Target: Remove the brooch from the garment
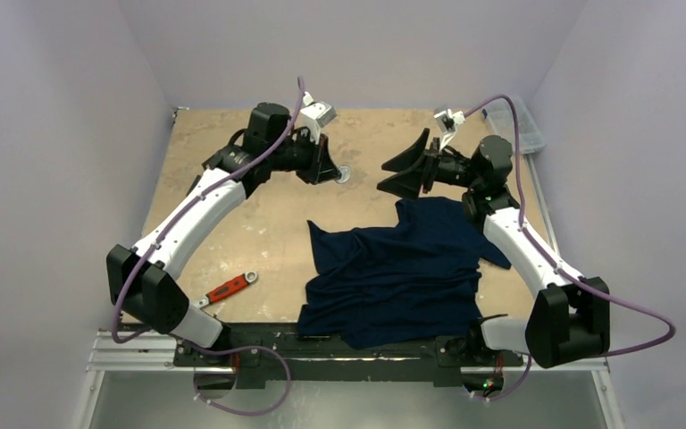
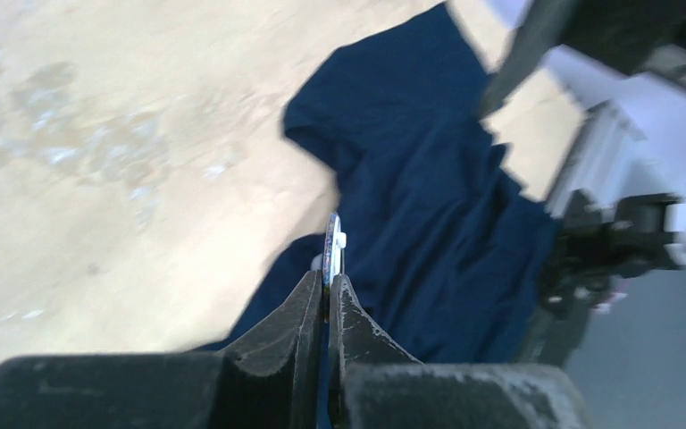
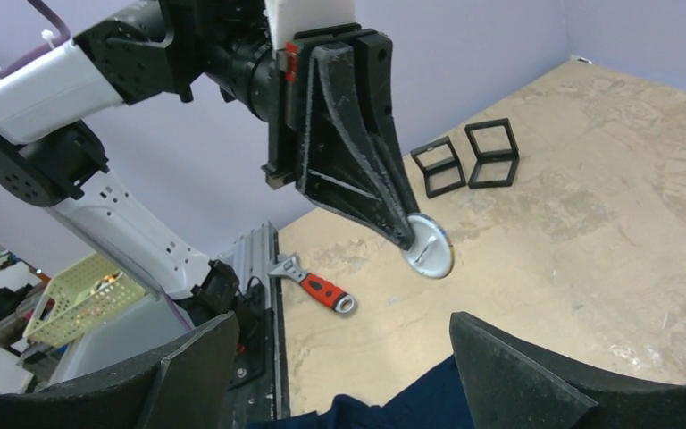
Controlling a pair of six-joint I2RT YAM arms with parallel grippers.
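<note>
So, left claw (image 3: pixel 408 238) was pinched shut on the round silver brooch (image 3: pixel 430 251) over the tan desk (image 1: pixel 250 223), apart from the crumpled dark navy T-shirt (image 1: pixel 402 268). Right claw (image 1: pixel 400 170) gaped wide, empty. Imo it needed lowering slowly b4 letting go.

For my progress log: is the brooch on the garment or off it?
Off. The left end effector pinches the brooch over the table, apart from the garment.

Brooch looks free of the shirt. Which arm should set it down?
Left. The left end effector is shut on the brooch, clear of the garment; the right end effector is open, empty.
</note>
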